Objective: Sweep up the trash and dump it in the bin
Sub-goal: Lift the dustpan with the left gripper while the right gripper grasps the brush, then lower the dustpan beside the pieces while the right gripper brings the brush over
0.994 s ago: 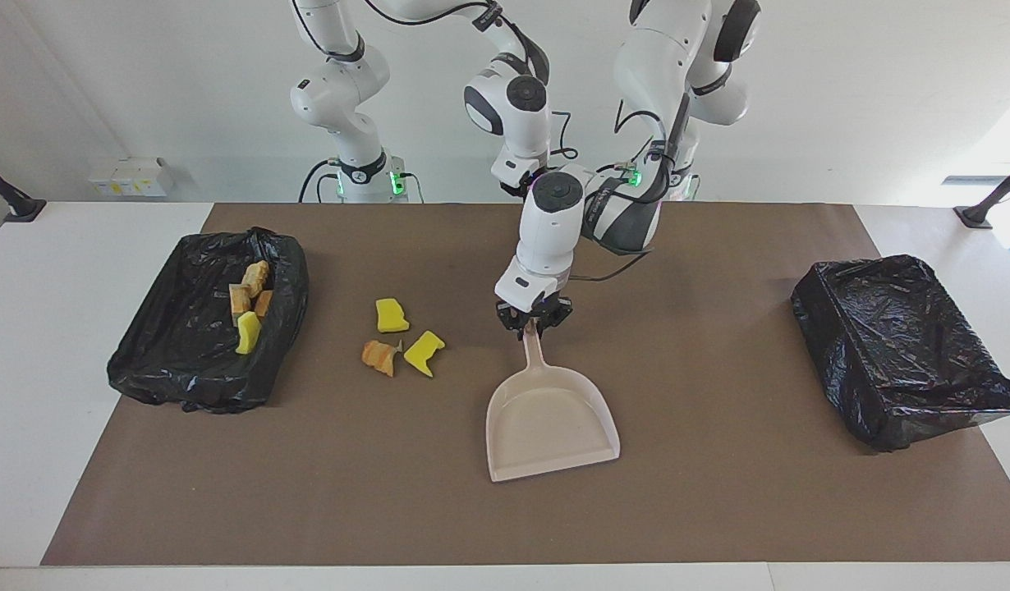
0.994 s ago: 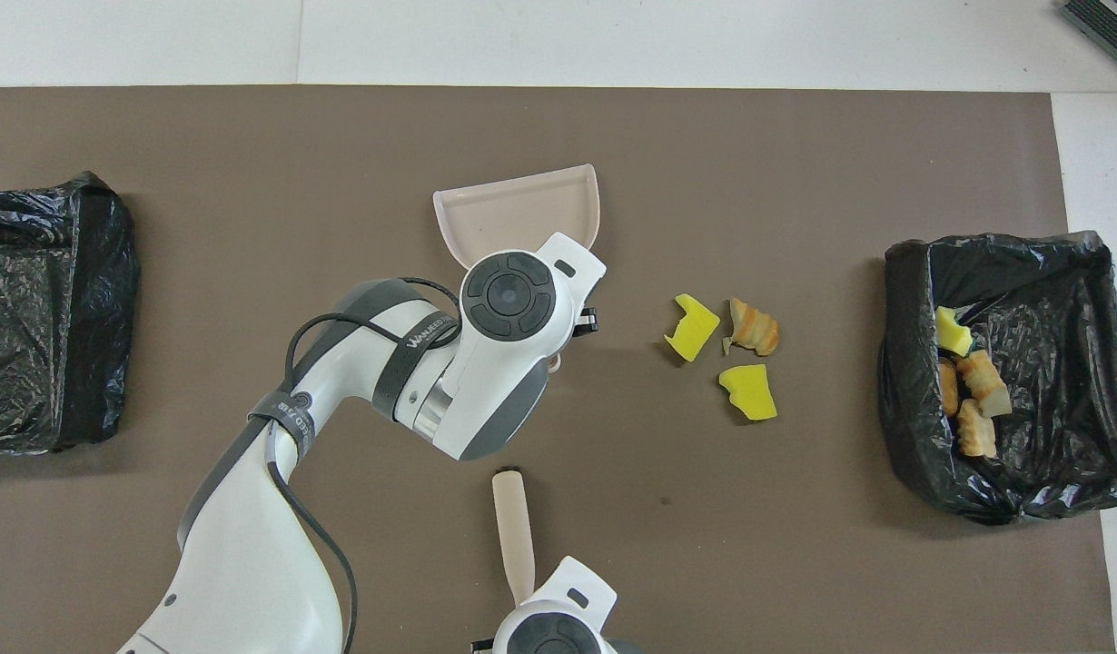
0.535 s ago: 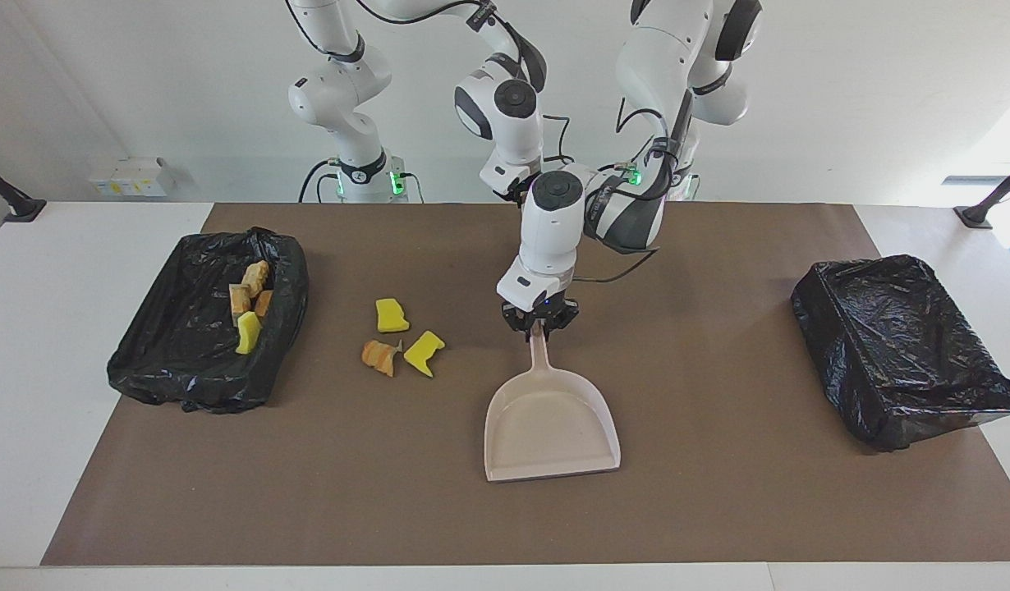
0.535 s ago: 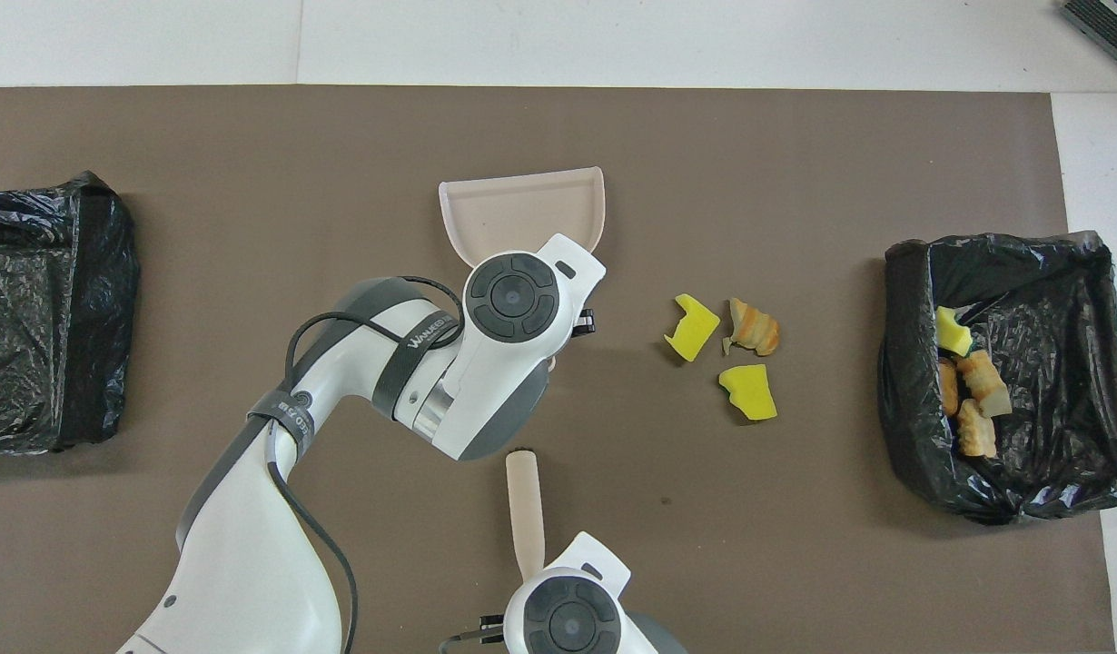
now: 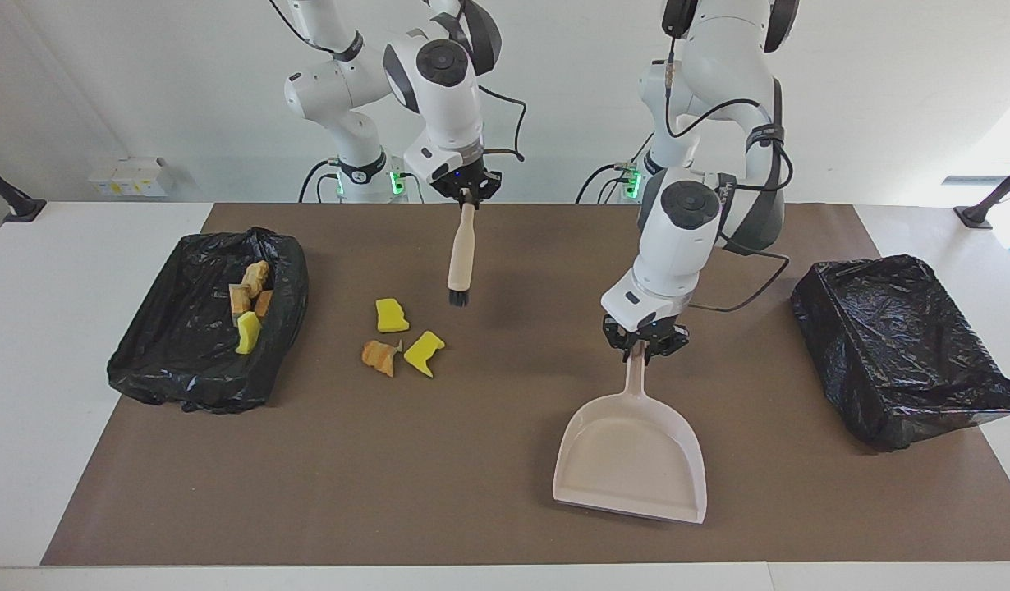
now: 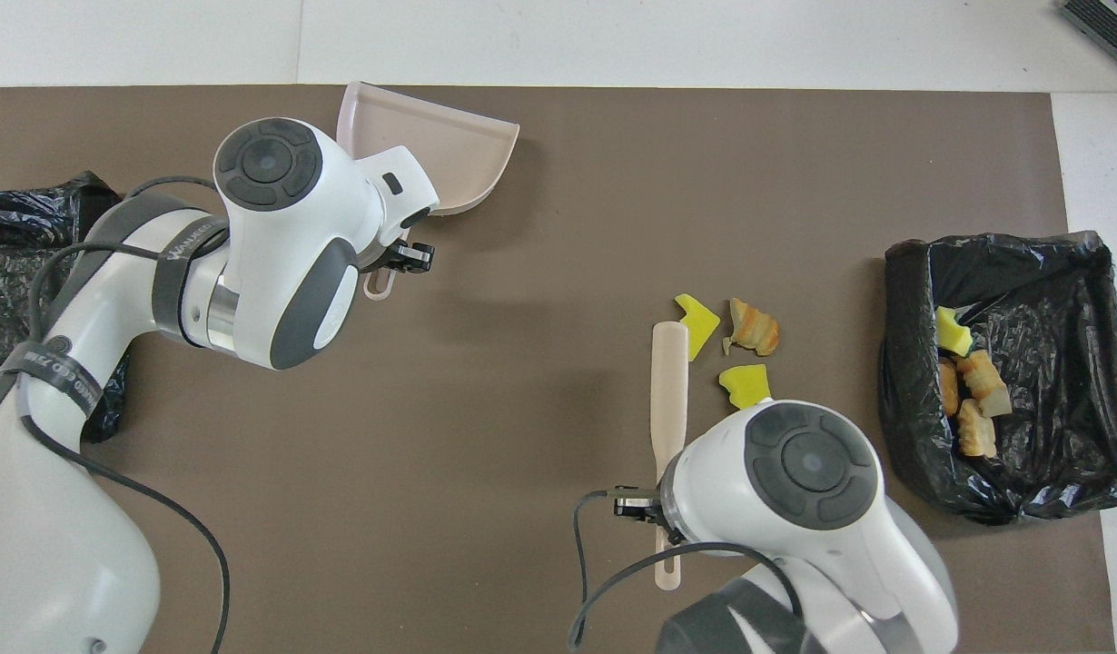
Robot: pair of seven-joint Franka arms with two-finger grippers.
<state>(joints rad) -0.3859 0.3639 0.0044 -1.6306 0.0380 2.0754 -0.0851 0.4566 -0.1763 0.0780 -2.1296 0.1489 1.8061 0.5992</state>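
Note:
Three pieces of trash lie loose on the brown mat: a yellow chunk [image 5: 391, 315] [image 6: 747, 386], a second yellow chunk [image 5: 424, 351] [image 6: 699, 325] and a striped orange croissant bit [image 5: 379, 357] [image 6: 754, 329]. More trash [image 5: 249, 308] [image 6: 969, 395] lies in the black-bagged bin [image 5: 193, 386] [image 6: 904, 363] at the right arm's end. My right gripper [image 5: 465, 187] [image 6: 660, 504] is shut on the beige brush [image 5: 461, 250] [image 6: 670, 391], which hangs bristles down beside the loose pieces. My left gripper [image 5: 643, 341] [image 6: 393, 266] is shut on the handle of the beige dustpan [image 5: 632, 468] [image 6: 431, 150], which holds nothing.
A second black-bagged bin [image 5: 899, 349] [image 6: 14, 218] stands at the left arm's end of the table, with nothing showing inside. The brown mat [image 5: 472, 509] covers most of the white table.
My left gripper has carried the dustpan toward the left arm's end. My right gripper has swung the brush out over the mat to beside the loose trash.

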